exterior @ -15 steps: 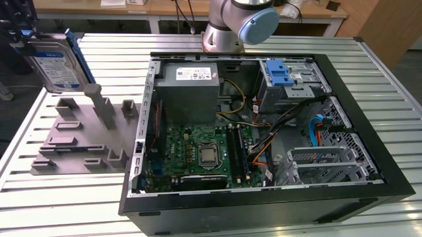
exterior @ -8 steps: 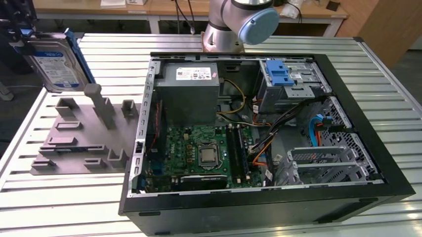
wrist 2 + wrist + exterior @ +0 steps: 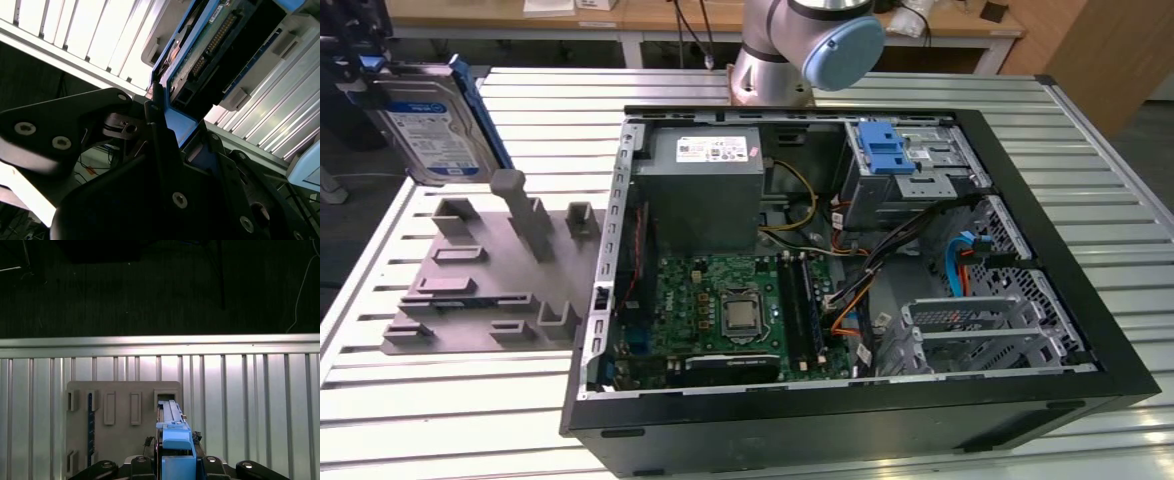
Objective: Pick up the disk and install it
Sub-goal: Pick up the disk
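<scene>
gripper (image 3: 177, 466) clamped on the disk (image 3: 434, 125), held in the air above the grey holder plate (image 3: 467, 290) near the worktop (image 3: 440, 410) edge; pick-up judged done, installation into the open computer case (image 3: 1067, 330), well apart, not yet done.

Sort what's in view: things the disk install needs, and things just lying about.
Job: disk, clamped in the end effector; open computer case; its blue-latched drive cage.
Lying about: grey slotted fixture plate; power supply; motherboard; slatted table.
</scene>
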Available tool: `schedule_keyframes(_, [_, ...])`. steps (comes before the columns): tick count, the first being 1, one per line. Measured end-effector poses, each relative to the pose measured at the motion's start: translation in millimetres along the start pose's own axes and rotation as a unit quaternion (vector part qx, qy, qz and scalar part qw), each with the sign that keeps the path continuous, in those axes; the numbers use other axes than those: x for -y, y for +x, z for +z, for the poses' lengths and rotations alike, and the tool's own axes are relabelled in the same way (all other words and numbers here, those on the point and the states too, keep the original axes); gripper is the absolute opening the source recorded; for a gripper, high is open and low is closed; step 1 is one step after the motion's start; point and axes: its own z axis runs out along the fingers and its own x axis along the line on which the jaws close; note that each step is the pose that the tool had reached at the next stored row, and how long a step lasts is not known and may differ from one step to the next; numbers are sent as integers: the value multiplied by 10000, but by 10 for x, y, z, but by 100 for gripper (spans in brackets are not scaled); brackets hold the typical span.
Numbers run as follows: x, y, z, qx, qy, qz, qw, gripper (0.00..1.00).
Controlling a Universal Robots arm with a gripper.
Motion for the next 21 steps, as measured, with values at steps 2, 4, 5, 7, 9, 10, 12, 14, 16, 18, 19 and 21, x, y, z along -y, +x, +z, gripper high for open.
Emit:
schedule_keyframes(2, [0, 0, -3, 0, 0, 0, 10000, 36])
schedule_keyframes(4, [0, 0, -6, 0, 0, 0, 10000, 36])
schedule_keyframes(5, [0, 0, -8, 1, 0, 0, 10000, 36])
schedule_keyframes(7, [0, 0, -12, 1, 0, 0, 10000, 36])
schedule_keyframes(9, [-1, 0, -23, 2, 0, 0, 10000, 36])
schedule_keyframes(10, [-1, 0, -25, 2, 0, 0, 10000, 36])
schedule_keyframes(12, [-1, 0, -28, 2, 0, 0, 10000, 36])
schedule_keyframes(14, [-1, 0, -32, 2, 0, 0, 10000, 36])
schedule_keyframes(16, [-1, 0, -35, 2, 0, 0, 10000, 36])
schedule_keyframes(18, [-1, 0, -38, 3, 1, 0, 10000, 36])
schedule_keyframes(19, [-1, 0, -44, 2, -1, 0, 10000, 36])
schedule_keyframes(21, [-3, 0, -94, 2, 0, 0, 10000, 36])
